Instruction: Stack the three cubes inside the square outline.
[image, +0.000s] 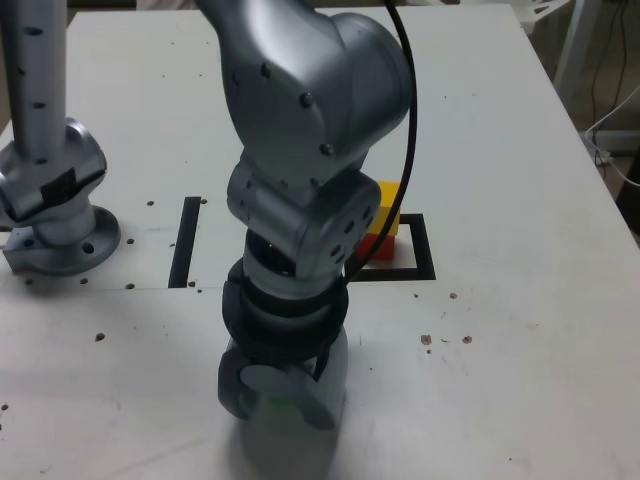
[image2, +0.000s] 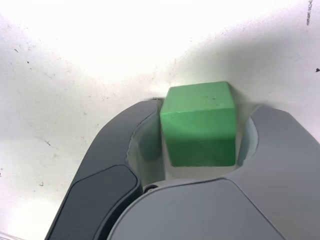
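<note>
In the exterior view, the arm (image: 318, 95) comes down from the top of the frame, through the centre, and ends in the lower middle, low over the pale desk (image: 520, 340). At its end, the pincer (image2: 200, 135) has its two jaws on opposite sides of the green cube (image2: 199, 125), as the wrist view shows. The jaws stand apart, with the cube between them and narrow strips of desk visible beside it; whether they press on it, I cannot tell. Only a bit of green shows in the exterior view, at the lower centre behind the fingers.

Right of the frame's centre, the yellow cube (image: 387, 208) sits on top of the red cube (image: 380, 247). Both are partly covered by the arm. The red one rests inside the square outline (image: 424, 247), whose left part is hidden behind the arm. The green cube is outside that frame, nearer the bottom of the view.

A straight black strip (image: 185, 242) lies left of the centre, and a round metal base (image: 65, 243) stands at the left edge. A black cable (image: 412, 120) curves down in front of the arm.
</note>
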